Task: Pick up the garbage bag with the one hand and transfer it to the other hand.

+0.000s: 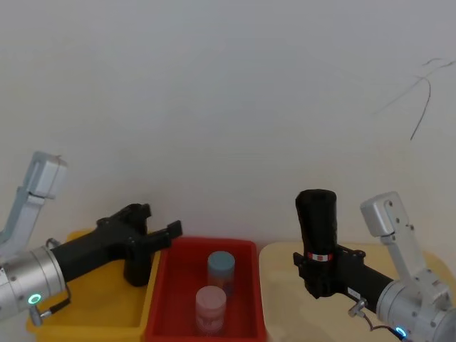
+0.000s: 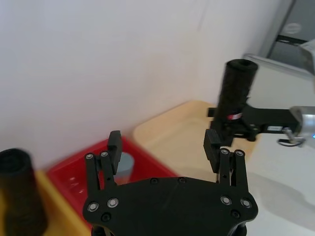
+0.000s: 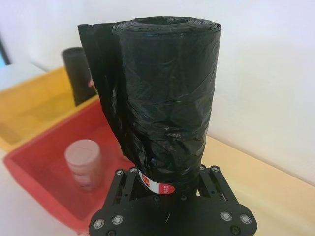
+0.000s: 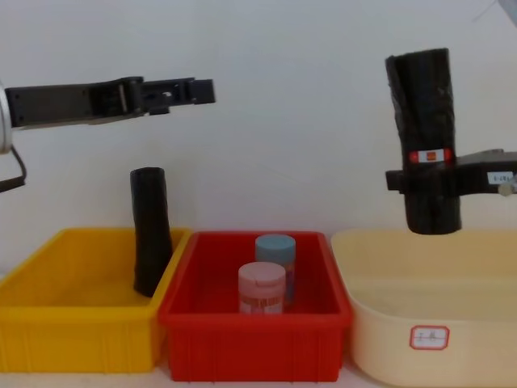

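Left gripper (image 2: 163, 145) raised above yellow bin (image 4: 73, 331), jaws spread wide, empty. Slim black roll (image 4: 150, 230) leans in that bin. Red bin (image 4: 254, 343) in the middle. Right gripper (image 1: 311, 262) clamped on garbage bag (image 4: 424, 105), which stands upright in the air over cream basin (image 4: 388, 331).

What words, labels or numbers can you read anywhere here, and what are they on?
No text reads clearly.
Red-and-white sticker on the garbage bag: print too small to read.
White tag on the right gripper: blurred.
Red-bordered label on the cream basin: blurred.
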### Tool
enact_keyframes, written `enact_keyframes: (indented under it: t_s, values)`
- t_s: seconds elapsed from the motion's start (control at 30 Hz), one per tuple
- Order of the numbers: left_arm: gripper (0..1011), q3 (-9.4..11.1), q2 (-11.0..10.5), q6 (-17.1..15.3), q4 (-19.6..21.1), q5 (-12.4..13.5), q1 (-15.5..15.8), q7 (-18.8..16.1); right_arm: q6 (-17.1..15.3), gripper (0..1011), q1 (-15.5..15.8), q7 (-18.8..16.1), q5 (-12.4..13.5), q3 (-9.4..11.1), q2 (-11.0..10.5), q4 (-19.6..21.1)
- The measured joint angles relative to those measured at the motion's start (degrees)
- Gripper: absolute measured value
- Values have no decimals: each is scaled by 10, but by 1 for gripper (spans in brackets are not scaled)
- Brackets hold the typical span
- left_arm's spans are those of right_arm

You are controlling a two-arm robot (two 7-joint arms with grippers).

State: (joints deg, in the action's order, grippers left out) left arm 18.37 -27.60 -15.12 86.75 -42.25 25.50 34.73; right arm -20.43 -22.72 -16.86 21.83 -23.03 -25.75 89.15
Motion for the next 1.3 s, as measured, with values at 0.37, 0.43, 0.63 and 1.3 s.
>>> enact_keyframes:
  t_s: [0.37,0.43,0.63,1.3]
  values:
    - [1002,-8,-5,8,-9,23,-6,-62,-6,694,-4,14,-10,4,0,-15]
    - [1002,-8,-6,9,-12,26,-7,-70,-7,791,-4,16,-12,4,1,-17]
    - [1002,-9,-8,12,-16,33,-8,-87,-8,941,-5,19,-14,5,1,-20]
    - [1002,-9,-12,14,-21,38,-8,-107,-4,1000,-3,23,-17,7,7,-18]
